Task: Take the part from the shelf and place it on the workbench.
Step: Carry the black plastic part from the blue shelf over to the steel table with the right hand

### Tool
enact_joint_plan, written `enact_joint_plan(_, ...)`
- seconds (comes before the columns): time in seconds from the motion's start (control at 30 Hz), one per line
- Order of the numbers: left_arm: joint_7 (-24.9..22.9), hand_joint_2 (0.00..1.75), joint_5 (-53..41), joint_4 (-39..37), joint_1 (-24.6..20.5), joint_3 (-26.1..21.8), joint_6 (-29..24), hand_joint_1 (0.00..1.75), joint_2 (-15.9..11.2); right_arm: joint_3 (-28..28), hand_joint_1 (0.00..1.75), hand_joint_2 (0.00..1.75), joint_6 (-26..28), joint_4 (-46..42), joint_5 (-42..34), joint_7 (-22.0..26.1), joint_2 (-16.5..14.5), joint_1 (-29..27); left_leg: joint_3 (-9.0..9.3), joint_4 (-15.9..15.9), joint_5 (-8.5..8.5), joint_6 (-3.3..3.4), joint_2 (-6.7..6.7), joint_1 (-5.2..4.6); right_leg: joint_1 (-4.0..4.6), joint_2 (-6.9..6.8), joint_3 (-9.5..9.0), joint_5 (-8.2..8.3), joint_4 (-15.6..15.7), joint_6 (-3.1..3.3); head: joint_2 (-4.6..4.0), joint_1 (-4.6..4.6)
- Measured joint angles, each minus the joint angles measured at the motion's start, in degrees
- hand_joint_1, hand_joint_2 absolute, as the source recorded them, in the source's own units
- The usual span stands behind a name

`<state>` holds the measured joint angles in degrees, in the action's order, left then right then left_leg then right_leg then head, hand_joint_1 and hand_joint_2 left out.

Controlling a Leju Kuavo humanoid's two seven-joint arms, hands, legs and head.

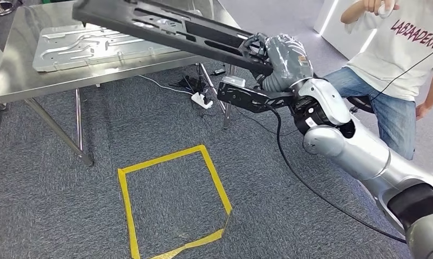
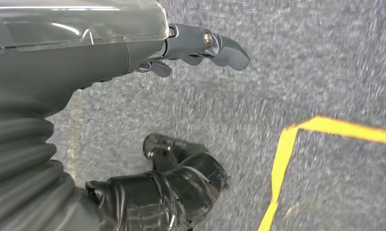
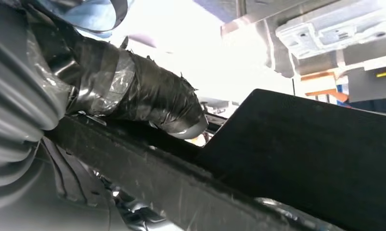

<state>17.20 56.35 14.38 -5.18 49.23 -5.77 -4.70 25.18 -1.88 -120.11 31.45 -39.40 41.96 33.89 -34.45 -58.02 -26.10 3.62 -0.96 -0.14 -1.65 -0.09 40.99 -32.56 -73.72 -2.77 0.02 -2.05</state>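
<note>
A long black part (image 1: 166,27) with cut-outs hangs tilted over the steel workbench (image 1: 20,65), its far end above the bench's back. My right hand (image 1: 279,56) grips the part's near end, beyond the bench's right edge. In the right wrist view my taped thumb (image 3: 147,96) presses on the black part (image 3: 297,159). My left hand (image 2: 133,120) hangs over the carpet, holding nothing, with its fingers (image 2: 205,45) apart.
A silver stamped metal panel (image 1: 95,48) lies on the workbench under the part. A person (image 1: 398,65) in a white shirt sits at the right. A power strip (image 1: 202,100) and cables lie under the bench. A yellow tape square (image 1: 174,199) marks the grey carpet.
</note>
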Motion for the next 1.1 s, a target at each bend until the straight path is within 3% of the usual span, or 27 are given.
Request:
enact_joint_plan(0.07,0.0,1.75,-0.1,0.0,0.0,0.0,0.0,0.0,0.0,0.3,1.75,1.75,-3.3,0.0,0.6,0.0,0.1,0.2,0.71,-0.6,-0.98,-0.21,-0.23,0.01,-0.09,0.0,-1.55,4.94,6.2,-0.01,0.0,-0.01)
enact_joint_plan(0.13,0.0,1.75,-0.2,0.0,-0.1,0.0,0.1,0.0,0.0,0.7,1.75,1.75,-6.5,-0.1,0.6,0.0,0.2,0.8,0.86,-1.3,-1.93,-0.74,-0.44,-0.17,0.06,0.09,-3.92,7.46,12.1,0.19,0.0,0.01)
enact_joint_plan(0.2,0.0,1.75,-0.2,0.0,-0.2,0.0,0.1,0.0,0.0,1.1,1.75,1.75,-8.7,-0.1,0.6,0.0,0.3,1.3,0.72,-1.5,-2.35,-1.32,-0.55,-0.33,0.34,0.2,-4.6,7.05,13.6,0.62,-0.01,0.0)
enact_joint_plan(0.27,0.0,1.75,-0.2,0.0,-0.2,0.0,0.1,0.0,0.0,1.7,1.75,1.75,-9.7,-0.1,0.6,0.0,0.4,1.7,0.79,-1.5,-2.7,-1.81,-0.46,-0.31,0.08,0.22,-4.78,6.8,13.8,1.21,0.0,-0.03)
enact_joint_plan(0.33,0.0,1.75,-0.2,0.0,-0.2,0.0,0.0,0.0,0.0,2.2,1.75,1.75,-10.5,-0.2,0.8,0.0,0.4,2.2,-0.22,-3.9,-3.9,-2.45,-0.09,-0.22,-0.25,0.1,-5.56,6.46,14.1,1.92,0.01,0.0)
enact_joint_plan(0.43,0.1,1.75,-0.2,0.0,-0.4,0.0,-0.1,0.0,0.0,3.1,1.75,1.75,-11.7,-0.2,1.3,0.0,0.5,2.7,-6.36,-14.3,-7.14,-3.22,0.39,0.13,-0.14,-0.12,-6.68,5.58,14.2,2.54,0.01,0.03)
enact_joint_plan(0.47,0.1,1.75,-0.2,0.0,-0.3,0.1,-0.1,0.0,0.0,3.5,1.75,1.75,-12.0,-0.2,1.5,0.0,0.5,2.7,-8.35,-16.9,-7.31,-3.31,0.46,0.2,-0.1,-0.13,-7.07,5.23,14.1,2.58,0.01,0.03)
enact_joint_plan(0.5,0.1,1.75,-0.2,0.0,-0.2,0.1,-0.2,0.0,0.0,4.0,1.75,1.75,-12.3,-0.2,1.7,0.0,0.5,2.7,-9.32,-17.3,-6.29,-3.28,0.51,0.23,-0.07,-0.09,-7.53,4.85,14.1,2.56,0.01,0.03)
enact_joint_plan(0.57,0.1,1.75,-0.1,0.0,0.0,0.1,-0.2,0.0,-0.1,4.8,1.75,1.75,-12.4,-0.1,1.8,0.0,0.5,2.7,-7.86,-11.6,-1.32,-2.84,0.56,0.21,-0.06,-0.01,-8.7,4.01,14.2,2.41,0.01,0.03)
enact_joint_plan(0.63,0.2,1.75,0.0,0.0,0.0,0.1,-0.2,0.0,-0.2,5.4,1.75,1.75,-12.4,-0.1,1.8,0.0,0.5,2.7,-4.94,-4.6,1.95,-2.2,0.57,-0.09,0.02,0.01,-9.54,3.26,14.3,2.03,0.0,0.05)
enact_joint_plan(0.73,0.2,1.75,0.0,0.0,-0.1,0.1,-0.2,0.0,-0.3,6.2,1.75,1.75,-12.4,-0.1,1.9,0.0,0.5,2.6,-3.51,-1.8,1.56,-1.56,0.57,-0.62,0.14,0.02,-9.88,2.88,14.9,1.2,0.01,0.11)
enact_joint_plan(0.83,0.2,1.75,0.1,0.0,0.0,0.1,-0.2,0.0,-0.3,6.6,1.75,1.75,-12.4,-0.1,1.9,0.0,0.5,2.7,-1.95,-0.2,1.34,-0.87,0.52,-0.23,0.11,-0.02,-10.07,1.78,14.2,0.53,0.0,0.04)
enact_joint_plan(0.87,0.2,1.75,0.1,0.0,0.0,0.1,-0.2,0.0,-0.3,6.7,1.75,1.75,-12.4,-0.1,1.9,0.0,0.6,2.8,-1.27,0.3,1.19,-0.56,0.5,-0.09,0.12,0.02,-8.87,0.67,11.6,0.46,0.0,0.02)
enact_joint_plan(0.93,0.2,1.75,0.1,0.0,-0.1,0.1,-0.2,0.0,-0.4,7.1,1.75,1.75,-12.6,0.0,1.9,0.1,0.6,2.8,-0.43,0.5,0.54,-0.04,0.44,-0.19,0.18,0.11,-4.3,-1.74,3.8,0.39,0.01,0.01)
enact_joint_plan(0.97,0.2,1.75,0.2,0.0,-0.1,0.1,-0.2,0.0,-0.4,7.4,1.75,1.75,-12.6,0.0,1.9,0.2,0.6,2.6,-0.03,0.4,0.12,0.1,0.38,-0.23,0.18,0.14,-1.91,-2.16,0.6,0.27,0.01,0.01)
enact_joint_plan(1.0,0.2,1.75,0.2,0.0,-0.1,0.1,-0.3,0.0,-0.4,7.7,1.75,1.75,-12.7,0.1,1.9,0.3,0.6,2.4,0.41,0.3,-0.31,0.11,0.28,-0.26,0.12,0.13,-0.53,-1.33,-0.5,0.11,0.01,-0.01)
enact_joint_plan(1.03,0.1,1.75,0.2,0.0,-0.1,0.1,-0.3,0.0,-0.4,8.1,1.75,1.75,-12.7,0.2,1.9,0.5,0.6,2.2,0.89,0.2,-0.79,0.04,0.17,-0.24,0.02,0.11,-0.29,0.69,0.8,-0.04,0.01,-0.01)
enact_joint_plan(1.1,-0.1,1.75,0.3,0.0,-0.1,0.1,-0.3,0.0,-0.4,8.6,1.75,1.75,-12.7,0.3,2.1,1.0,0.6,2.1,1.73,-0.4,-2.0,-0.35,-0.04,-0.17,-0.2,0.07,-2.18,5.72,7.4,-0.27,0.0,-0.02)
